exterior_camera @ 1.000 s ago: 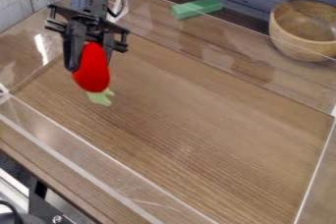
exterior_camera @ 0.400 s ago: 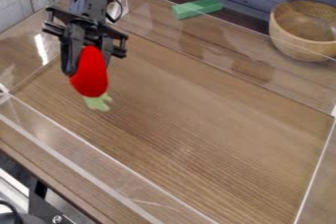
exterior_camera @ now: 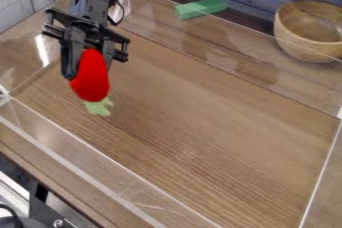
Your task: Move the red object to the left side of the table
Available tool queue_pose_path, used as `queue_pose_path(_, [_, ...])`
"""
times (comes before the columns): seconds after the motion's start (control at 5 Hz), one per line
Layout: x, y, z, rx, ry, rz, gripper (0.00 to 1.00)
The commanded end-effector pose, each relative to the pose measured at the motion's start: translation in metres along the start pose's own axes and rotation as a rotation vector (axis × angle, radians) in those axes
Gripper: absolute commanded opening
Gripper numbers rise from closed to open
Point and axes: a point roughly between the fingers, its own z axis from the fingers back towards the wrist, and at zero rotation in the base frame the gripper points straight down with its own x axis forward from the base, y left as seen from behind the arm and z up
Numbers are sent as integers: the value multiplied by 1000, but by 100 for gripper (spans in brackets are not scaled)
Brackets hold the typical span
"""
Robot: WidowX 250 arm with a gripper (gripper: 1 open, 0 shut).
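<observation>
The red object point(exterior_camera: 91, 76), a glossy strawberry-like toy with a light green stem at its lower end, hangs at the left of the table point(exterior_camera: 214, 122), its stem at or just above the wood. My black gripper point(exterior_camera: 87, 60) comes down from the upper left and is shut on the red object's upper part, one finger on each side. Part of the toy's top is hidden between the fingers.
A flat green block point(exterior_camera: 202, 8) lies at the back centre. A round wooden bowl point(exterior_camera: 311, 29) stands at the back right. Low clear acrylic walls point(exterior_camera: 160, 187) border the tabletop, one close along the front.
The gripper and the red object have shifted slightly left and down; the grip is unchanged.
</observation>
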Motion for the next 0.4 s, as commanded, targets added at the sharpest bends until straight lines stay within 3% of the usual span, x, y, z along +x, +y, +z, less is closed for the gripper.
queue_pose_path(0.0, [-10,13,8,-50,-36,7,0])
queue_pose_path(0.2, [-9,13,5,-48,-27,9,0])
